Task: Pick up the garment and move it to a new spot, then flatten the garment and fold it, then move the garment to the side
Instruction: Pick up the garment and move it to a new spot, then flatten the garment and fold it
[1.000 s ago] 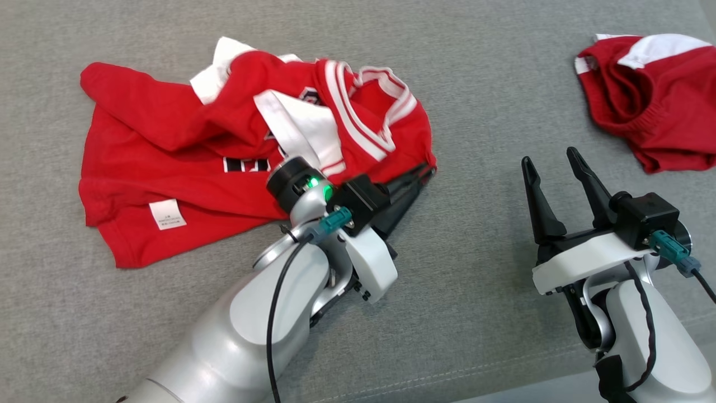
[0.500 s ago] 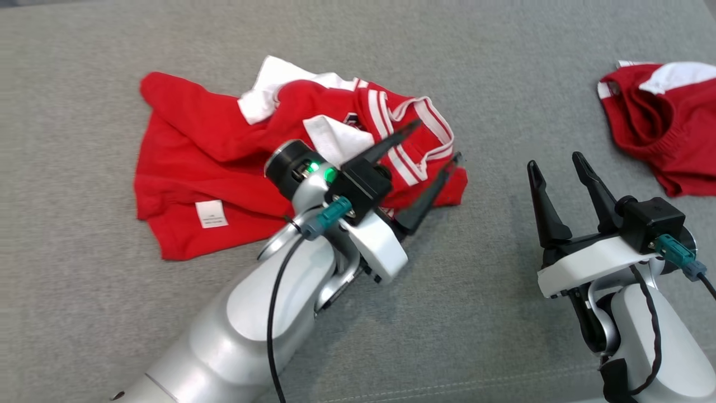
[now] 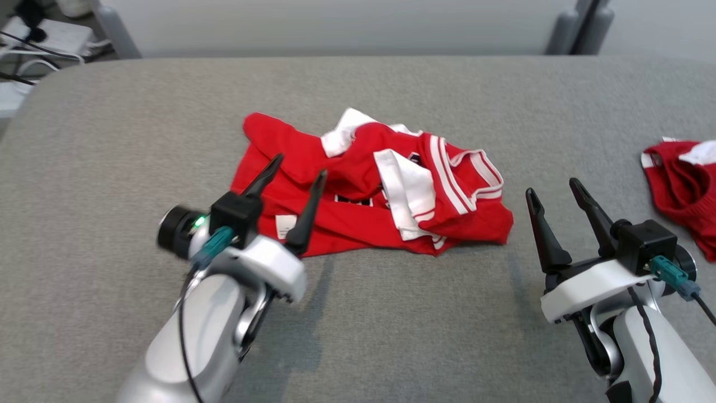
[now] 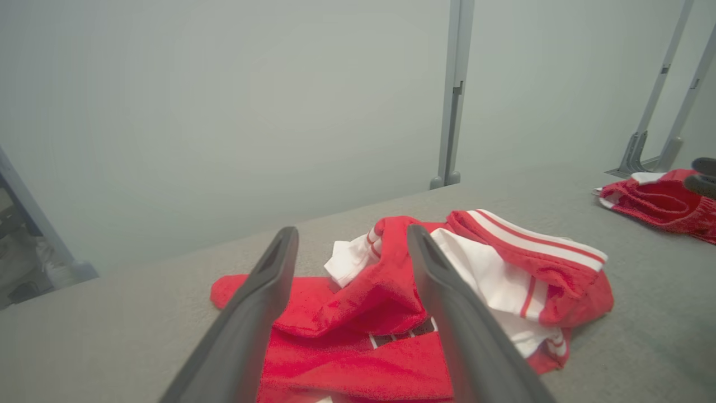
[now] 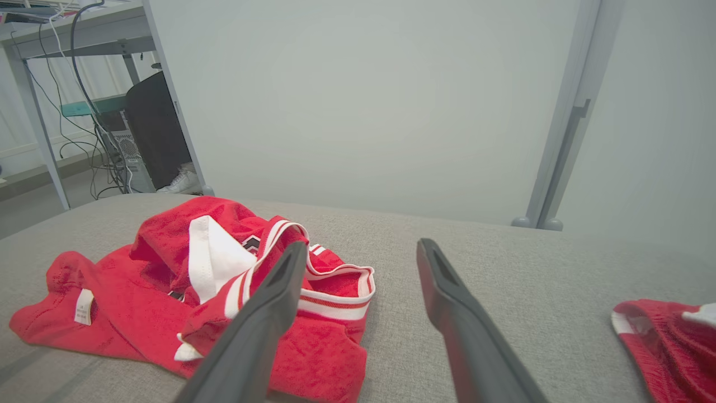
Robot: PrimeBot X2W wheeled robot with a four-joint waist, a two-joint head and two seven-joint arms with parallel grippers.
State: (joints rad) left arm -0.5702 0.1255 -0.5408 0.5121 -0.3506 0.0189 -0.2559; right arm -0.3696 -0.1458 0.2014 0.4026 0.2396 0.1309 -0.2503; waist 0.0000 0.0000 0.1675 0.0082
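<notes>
Grey table (image 3: 391, 336): garment (image 3: 358, 229) heaped mid-surface, stretched left to right. Left gripper (image 3: 300, 167) gaping, empty, at its near-left edge, nearer; right gripper (image 3: 551, 187) likewise gaping, empty, off its right end.

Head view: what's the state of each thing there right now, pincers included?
Red garment: crumpled in a heap on the grey surface, unfolded, not held.
Left pincer: open, empty, poised at the garment's left part.
Right pincer: open, empty, over bare surface to the right of the garment.
Second red garment: bunched up at the right edge, untouched.
Left wrist light: lit green.
</notes>
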